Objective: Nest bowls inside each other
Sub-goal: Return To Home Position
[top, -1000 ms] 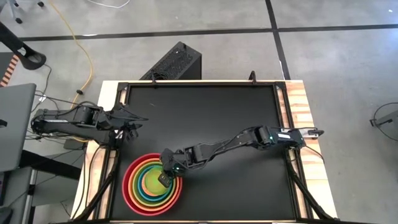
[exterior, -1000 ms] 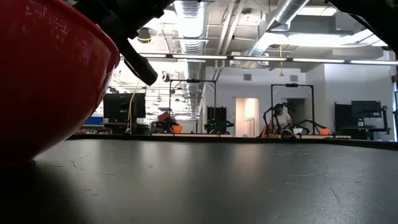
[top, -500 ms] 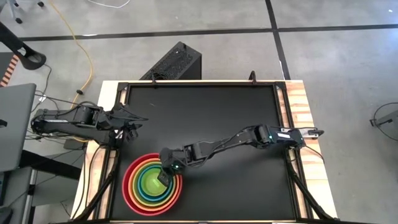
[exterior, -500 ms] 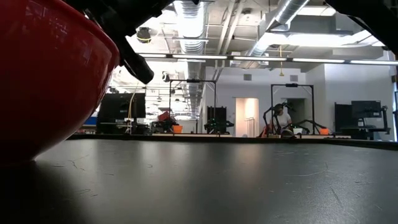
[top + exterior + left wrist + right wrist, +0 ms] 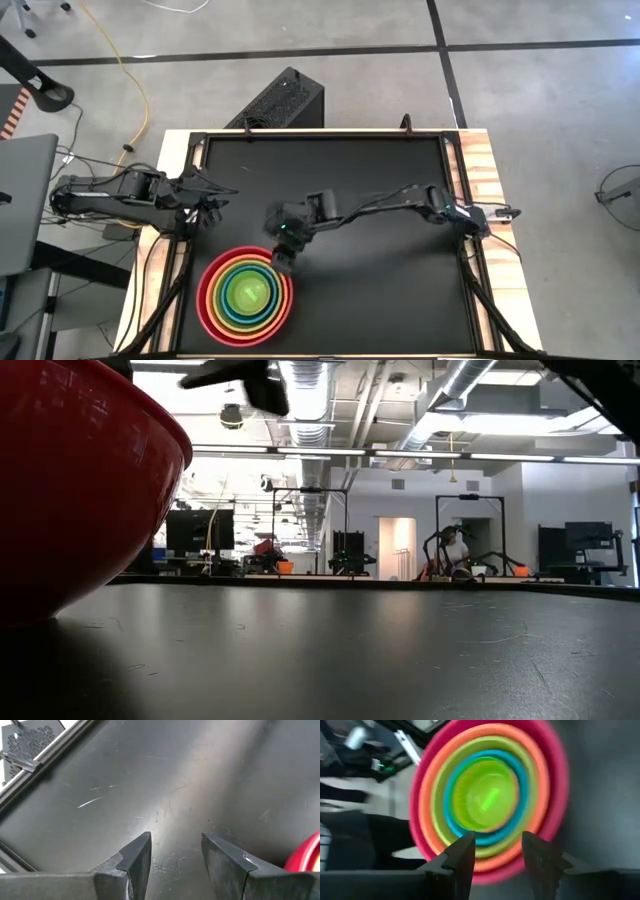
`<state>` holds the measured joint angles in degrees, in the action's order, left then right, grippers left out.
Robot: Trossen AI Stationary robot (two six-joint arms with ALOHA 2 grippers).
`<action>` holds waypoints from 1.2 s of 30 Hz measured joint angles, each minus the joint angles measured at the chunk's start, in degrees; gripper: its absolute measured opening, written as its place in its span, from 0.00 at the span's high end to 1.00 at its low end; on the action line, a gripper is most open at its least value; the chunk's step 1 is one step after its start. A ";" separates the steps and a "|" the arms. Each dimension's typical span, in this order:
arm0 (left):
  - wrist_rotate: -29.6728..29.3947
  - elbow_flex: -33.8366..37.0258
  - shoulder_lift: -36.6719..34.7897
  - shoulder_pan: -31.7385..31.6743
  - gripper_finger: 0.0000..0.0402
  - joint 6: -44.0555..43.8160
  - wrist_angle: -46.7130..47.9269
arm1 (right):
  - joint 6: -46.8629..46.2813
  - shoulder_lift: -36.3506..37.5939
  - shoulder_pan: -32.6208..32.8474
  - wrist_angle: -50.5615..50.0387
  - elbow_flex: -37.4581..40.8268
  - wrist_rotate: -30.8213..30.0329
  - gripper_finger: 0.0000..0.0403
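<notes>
Evidently the nesting looked complete: the bowls [image 5: 245,293] sat as one stack near the left edge of the desk [image 5: 380,190], smallest green bowl [image 5: 487,800] centred, so the right tool [image 5: 283,260] hovered beside its rim, fingers spread and empty, while the left tool [image 5: 207,212] waited nearby, also spread.

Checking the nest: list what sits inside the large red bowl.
Inside the red bowl: orange bowl, lime green bowl, blue bowl, then bright green bowl innermost. Their bottoms, and anything beneath the innermost one, are covered.
</notes>
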<state>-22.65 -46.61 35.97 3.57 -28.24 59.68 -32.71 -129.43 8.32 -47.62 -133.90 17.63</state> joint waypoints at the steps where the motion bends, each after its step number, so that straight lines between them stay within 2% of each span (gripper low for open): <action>1: 0.31 0.00 -0.02 0.00 0.60 -0.01 -0.01 | 1.45 1.28 -0.18 -2.33 0.01 -1.50 0.56; 4: 1.06 0.00 -0.02 0.00 0.60 -0.06 -0.30 | 6.58 5.87 0.27 -12.36 0.06 -9.74 0.57; 7: 1.22 0.00 0.00 0.00 0.60 -0.48 -1.03 | 10.54 10.51 2.53 -21.82 0.03 -20.97 0.58; 11: 2.92 0.00 -0.52 0.00 0.60 0.02 -5.10 | 10.76 15.61 4.69 -32.61 0.70 -28.07 0.58; 14: 4.79 0.00 -2.04 0.00 0.60 1.77 -9.07 | 10.62 21.20 5.68 -34.71 5.40 -32.51 0.58; 17: 5.55 0.00 -4.61 0.02 0.60 4.17 -12.57 | 9.87 30.03 5.98 -30.80 15.49 -35.54 0.58; 21: 5.79 0.00 -10.39 0.65 0.60 7.48 -15.34 | 7.39 46.05 5.49 -13.43 38.29 -38.24 0.58; 26: 5.31 0.24 -19.49 1.05 0.60 12.27 -21.86 | 7.18 67.03 3.97 20.92 71.85 -38.57 0.58; 29: 3.74 4.27 -24.91 1.05 0.60 15.19 -29.72 | 7.16 76.32 2.79 41.41 89.31 -38.11 0.58; 33: 3.42 12.44 -31.81 1.05 0.60 14.42 -37.84 | 5.78 84.09 1.32 60.58 106.41 -38.12 0.58; 36: 3.48 18.88 -35.98 1.05 0.60 10.31 -40.26 | 4.05 87.55 0.15 64.76 114.29 -38.16 0.58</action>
<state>-19.17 -27.73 -0.02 4.62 -17.93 19.42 -28.66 -41.87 8.47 17.14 -19.60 -20.53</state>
